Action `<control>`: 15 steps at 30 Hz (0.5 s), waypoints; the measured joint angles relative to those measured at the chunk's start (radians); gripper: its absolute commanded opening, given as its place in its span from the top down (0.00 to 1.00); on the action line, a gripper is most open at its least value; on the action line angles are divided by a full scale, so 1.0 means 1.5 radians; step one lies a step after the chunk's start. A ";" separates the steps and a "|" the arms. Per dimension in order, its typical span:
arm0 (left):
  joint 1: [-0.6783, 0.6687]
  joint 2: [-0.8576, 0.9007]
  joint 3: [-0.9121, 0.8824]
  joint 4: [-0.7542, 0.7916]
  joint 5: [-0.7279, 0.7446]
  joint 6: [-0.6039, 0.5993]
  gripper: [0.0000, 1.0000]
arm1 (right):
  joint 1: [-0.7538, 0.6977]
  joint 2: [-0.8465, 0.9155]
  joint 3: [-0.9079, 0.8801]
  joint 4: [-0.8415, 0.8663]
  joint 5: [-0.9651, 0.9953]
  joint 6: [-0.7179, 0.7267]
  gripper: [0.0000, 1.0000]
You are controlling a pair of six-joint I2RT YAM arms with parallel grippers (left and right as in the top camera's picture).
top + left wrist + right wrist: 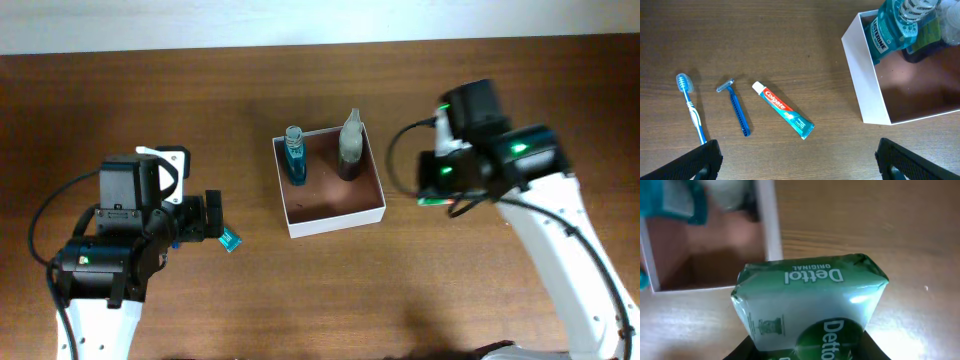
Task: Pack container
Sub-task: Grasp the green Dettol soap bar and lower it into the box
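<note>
The container [335, 216] is a square white-walled box with a reddish-brown floor at the table's middle. A blue Listerine bottle [294, 156] and a brownish bottle [350, 148] stand in its far side. The container [769, 220] also shows in the right wrist view. My right gripper [805, 352] is shut on a green Dettol soap pack [810, 300] and holds it above the table just right of the container. My left gripper [800, 165] is open and empty, left of the container [865, 80]. In front of it lie a toothpaste tube [784, 110], a blue razor [735, 107] and a blue toothbrush [690, 107].
In the overhead view only the toothpaste's tip [232, 240] shows past the left gripper [212, 215]; the razor and toothbrush are hidden under the arm. The right gripper [440, 190] hovers by the container's right wall. The near half of the container floor is bare.
</note>
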 measured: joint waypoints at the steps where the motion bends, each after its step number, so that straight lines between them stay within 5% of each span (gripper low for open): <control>1: 0.000 0.000 0.000 0.000 0.000 0.000 0.01 | 0.034 0.001 0.000 0.011 0.017 0.000 0.96; 7: 0.000 0.000 0.000 -0.001 0.000 0.000 0.01 | 0.175 0.002 0.000 0.068 0.070 0.025 0.96; 15: 0.000 0.000 0.000 -0.010 0.000 0.000 0.01 | 0.192 0.025 0.000 0.088 0.095 0.056 0.96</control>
